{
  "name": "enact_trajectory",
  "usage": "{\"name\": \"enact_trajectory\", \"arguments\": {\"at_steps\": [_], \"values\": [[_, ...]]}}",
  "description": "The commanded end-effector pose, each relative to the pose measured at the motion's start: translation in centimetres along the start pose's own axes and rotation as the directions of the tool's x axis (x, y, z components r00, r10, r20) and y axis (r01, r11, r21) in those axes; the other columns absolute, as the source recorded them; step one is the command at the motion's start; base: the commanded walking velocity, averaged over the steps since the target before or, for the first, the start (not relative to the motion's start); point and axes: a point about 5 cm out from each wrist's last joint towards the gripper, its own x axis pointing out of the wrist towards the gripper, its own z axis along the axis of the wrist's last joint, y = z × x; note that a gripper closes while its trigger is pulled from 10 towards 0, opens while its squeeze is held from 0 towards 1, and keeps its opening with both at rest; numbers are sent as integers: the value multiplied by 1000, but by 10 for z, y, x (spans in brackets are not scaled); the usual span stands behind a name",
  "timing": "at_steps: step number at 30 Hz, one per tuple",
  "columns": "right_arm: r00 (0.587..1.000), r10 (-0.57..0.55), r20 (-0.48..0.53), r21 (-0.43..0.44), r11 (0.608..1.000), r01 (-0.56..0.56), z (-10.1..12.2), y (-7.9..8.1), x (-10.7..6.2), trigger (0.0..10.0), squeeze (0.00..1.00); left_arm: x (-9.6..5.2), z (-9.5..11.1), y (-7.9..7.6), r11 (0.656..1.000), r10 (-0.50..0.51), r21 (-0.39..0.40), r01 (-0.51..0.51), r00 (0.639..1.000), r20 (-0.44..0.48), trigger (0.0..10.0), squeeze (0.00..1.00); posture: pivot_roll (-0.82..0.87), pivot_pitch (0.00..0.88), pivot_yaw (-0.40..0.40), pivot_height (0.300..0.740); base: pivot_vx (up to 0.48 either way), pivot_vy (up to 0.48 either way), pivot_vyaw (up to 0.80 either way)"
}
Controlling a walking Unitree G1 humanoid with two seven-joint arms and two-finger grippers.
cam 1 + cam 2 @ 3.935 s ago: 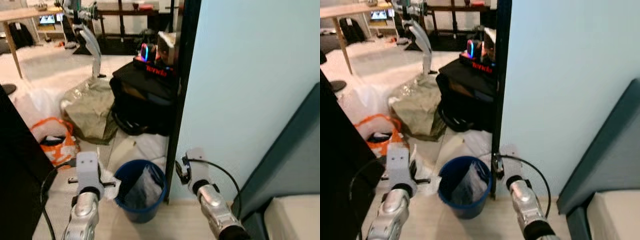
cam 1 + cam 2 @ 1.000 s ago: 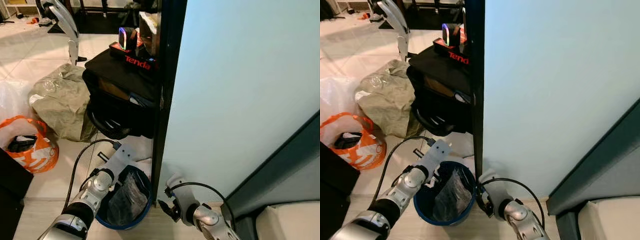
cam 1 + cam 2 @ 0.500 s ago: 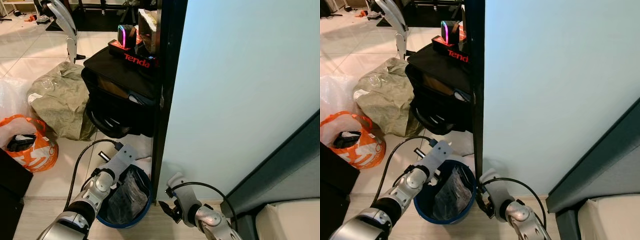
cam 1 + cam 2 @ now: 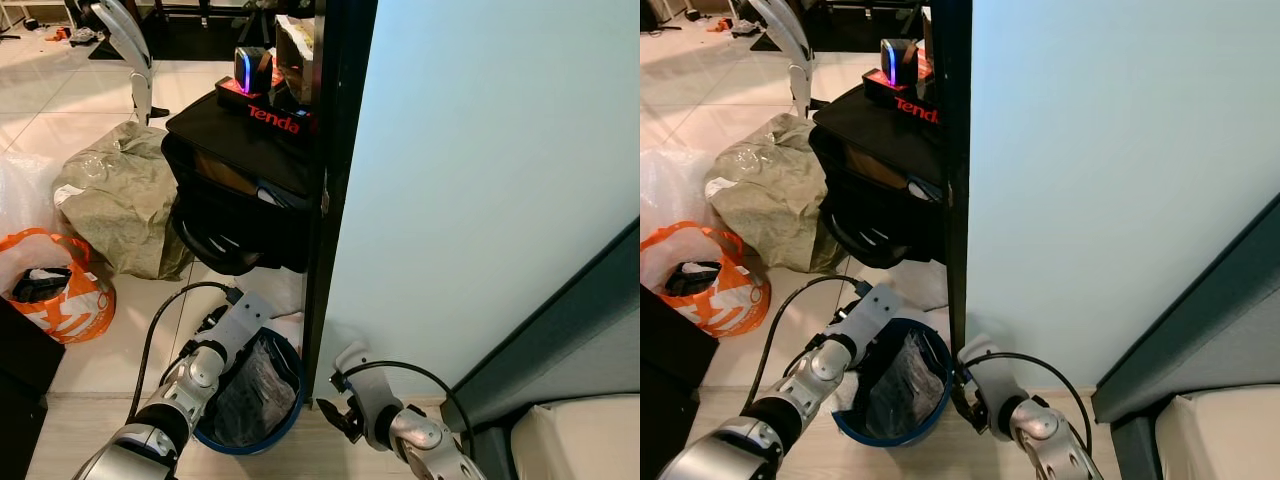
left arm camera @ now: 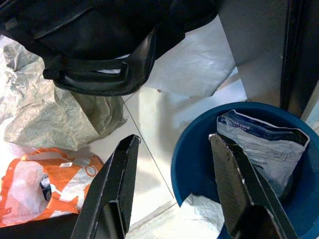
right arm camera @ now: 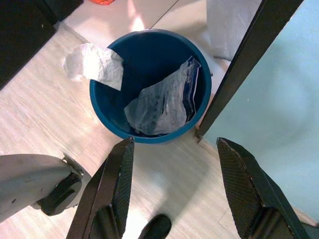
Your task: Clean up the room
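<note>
Reaching over the round blue plastic bin (image 6: 149,84) on the floor, the left pincer (image 5: 172,191) hangs with its fingers spread, grasping nothing. A crumpled white paper (image 6: 93,63) drapes over the bin's rim, with a grey plastic mailer bag (image 6: 162,104) inside. The right pincer (image 6: 172,194) hovers beside the bin, fingers likewise parted.

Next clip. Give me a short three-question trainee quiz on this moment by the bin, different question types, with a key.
1. True or false: the crumpled white paper hangs over the blue bin's rim.
2. Which claw reaches over the bin: A) left claw B) right claw?
3. Fill in: the orange bag lies on the robot's ____ side.

Key: 1 true. 2 A, its fingers open. 3 left.
</note>
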Motion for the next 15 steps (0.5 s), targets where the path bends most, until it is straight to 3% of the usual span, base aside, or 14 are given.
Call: {"name": "enact_trajectory", "arguments": {"at_steps": [1,15], "values": [[1000,7,-28,6,1000,-7,-8,4,-2,10000,0,-2,-7,-4,1000,-9,20,10,1000,-22,10000,0,-38,273,-7,740,0,0,0],[1000,5,-23,-3,1000,-5,-5,2,-1,10000,0,-4,-8,0,1000,7,8,-7,1000,-11,10000,0,-28,254,-9,740,0,0,0]]}}
